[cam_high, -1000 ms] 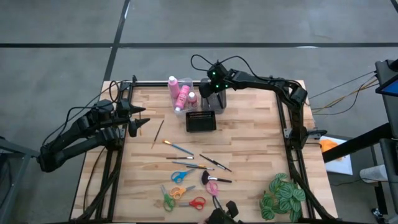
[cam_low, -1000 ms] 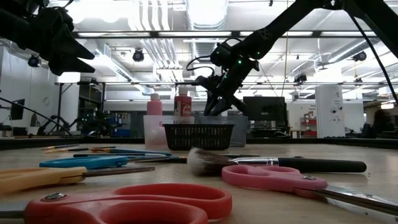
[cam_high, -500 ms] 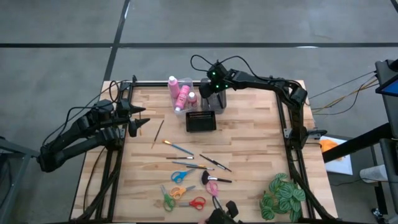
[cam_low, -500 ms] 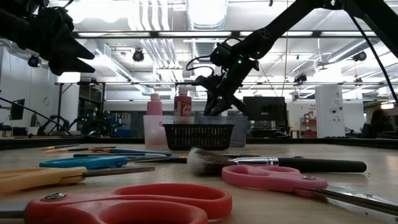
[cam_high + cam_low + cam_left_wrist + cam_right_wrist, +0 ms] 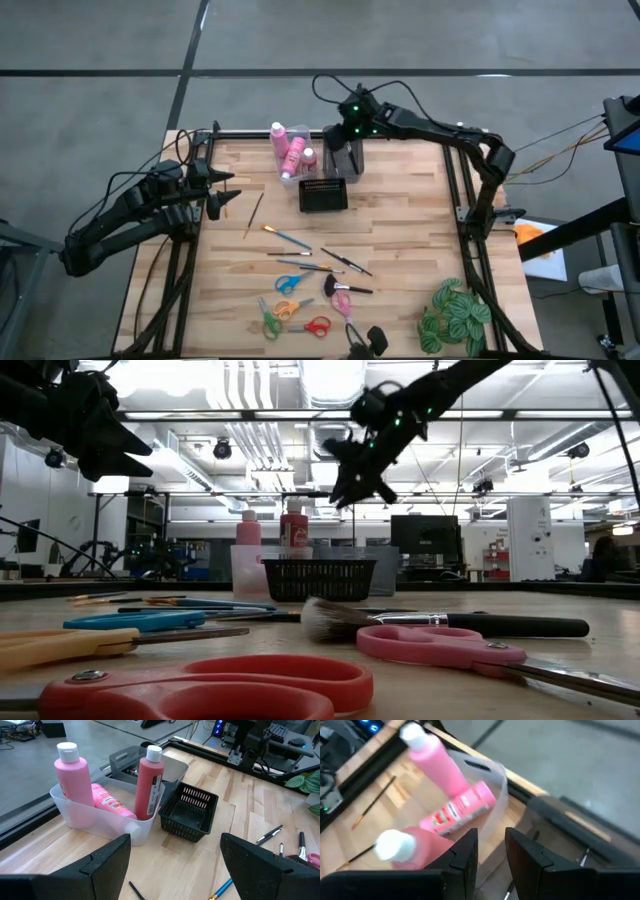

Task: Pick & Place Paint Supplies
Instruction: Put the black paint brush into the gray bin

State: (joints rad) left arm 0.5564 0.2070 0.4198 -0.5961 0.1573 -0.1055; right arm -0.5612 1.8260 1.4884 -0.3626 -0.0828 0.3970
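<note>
2 black jointed arms (image 5: 120,225), looping cables, green lights.

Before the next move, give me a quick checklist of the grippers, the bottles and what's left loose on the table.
1. Right gripper clear above the grey bin: ok.
2. Right gripper holding nothing: ok, narrow gap, nothing between the fingers.
3. Left gripper open, waiting at the table's left edge: ok.
4. Three pink bottles in the clear bin: ok.
5. Brushes and scissors put away: not ok, loose on the table.
</note>
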